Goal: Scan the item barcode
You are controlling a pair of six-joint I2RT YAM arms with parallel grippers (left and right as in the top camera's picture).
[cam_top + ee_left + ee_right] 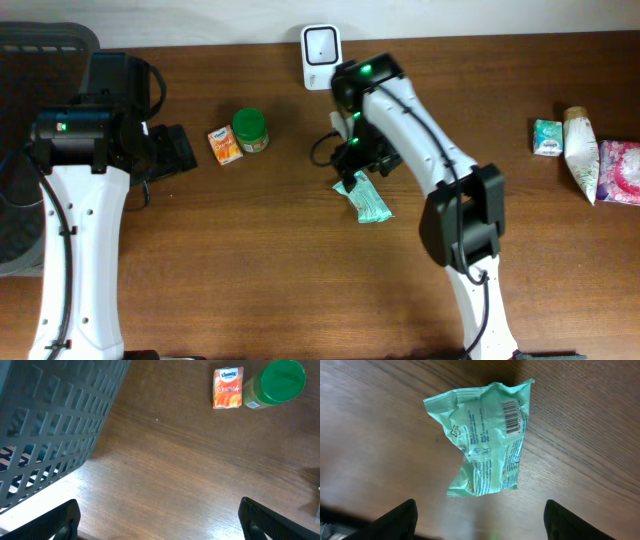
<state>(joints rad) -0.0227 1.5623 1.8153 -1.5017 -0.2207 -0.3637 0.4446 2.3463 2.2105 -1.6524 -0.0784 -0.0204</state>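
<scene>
Film, thin and crumpled, is what the green packet (pixel 487 440) looks to be made of. It lies flat on the bench (pixel 370 435) near the middle, just below the white scanner (pixel 321 45) that stands at the far edge. I judge it light, soft and a little slippery. It would likely fold or slide under a pinch rather than hold its shape.

The barcode (pixel 514 414) faces up near one corner, on a creased part of the wrapper. The best hold is probably the opposite end, on the flat sealed edge. That leaves the code uncovered, and the film can hang or be pulled smooth for reading.

The right fingers (pixel 395 522) stand wide apart above the packet and hold nothing; it rests free on the wood. The left fingers (pixel 270 520) are also spread wide and empty, off to the left side of the bench.

As for containers, a dark mesh basket (pixel 50 425) sits beside the left arm, and what is inside it cannot be made out. A jar (pixel 250 128) with a green lid, shut, rests against an orange tissue pack (pixel 224 145). Its contents do not show.
</scene>
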